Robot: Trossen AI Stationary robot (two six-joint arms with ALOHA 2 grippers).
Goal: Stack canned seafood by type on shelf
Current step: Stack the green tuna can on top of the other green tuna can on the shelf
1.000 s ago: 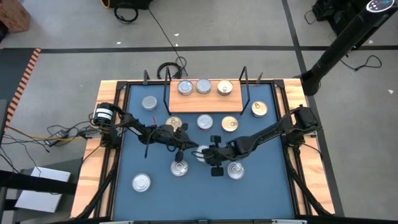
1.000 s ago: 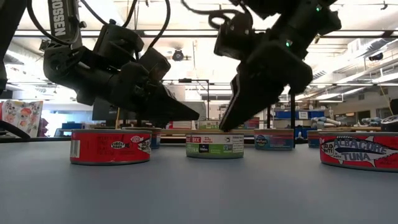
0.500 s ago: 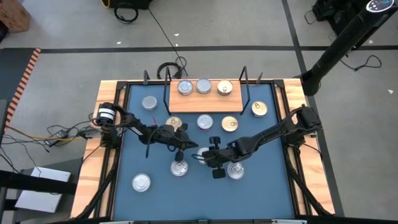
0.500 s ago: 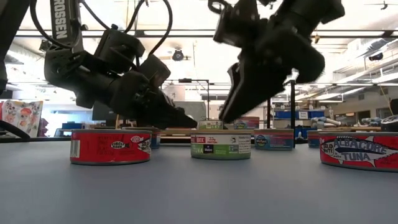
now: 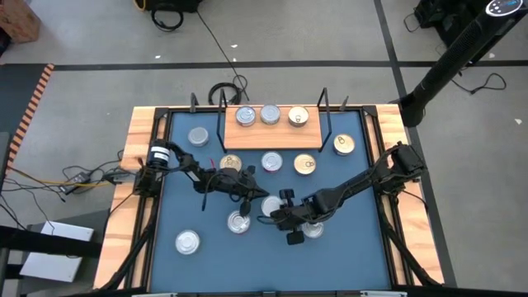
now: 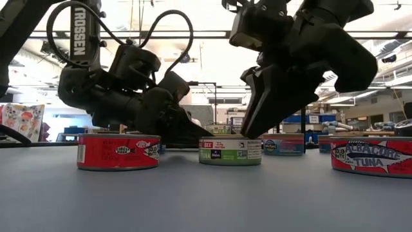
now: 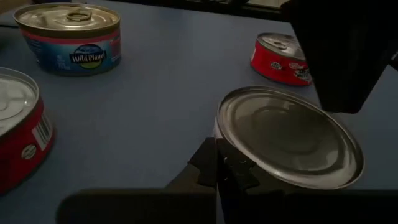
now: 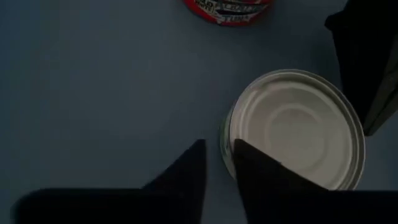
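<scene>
From above, both arms meet mid-desk [image 5: 363,247] over one silver-topped tin [image 5: 271,204], while three tins already sit on the shelf [image 5: 313,142] at the far edge. At desk level, that green-labelled tin [image 6: 230,150] sits flat between them. Left wrist: the left claw [image 7: 219,167], pressed together, noses against the rim, probably bracing it. Right wrist: the right claw [image 8: 217,163] straddles the rim, slightly apart, likely closing to lift.
</scene>
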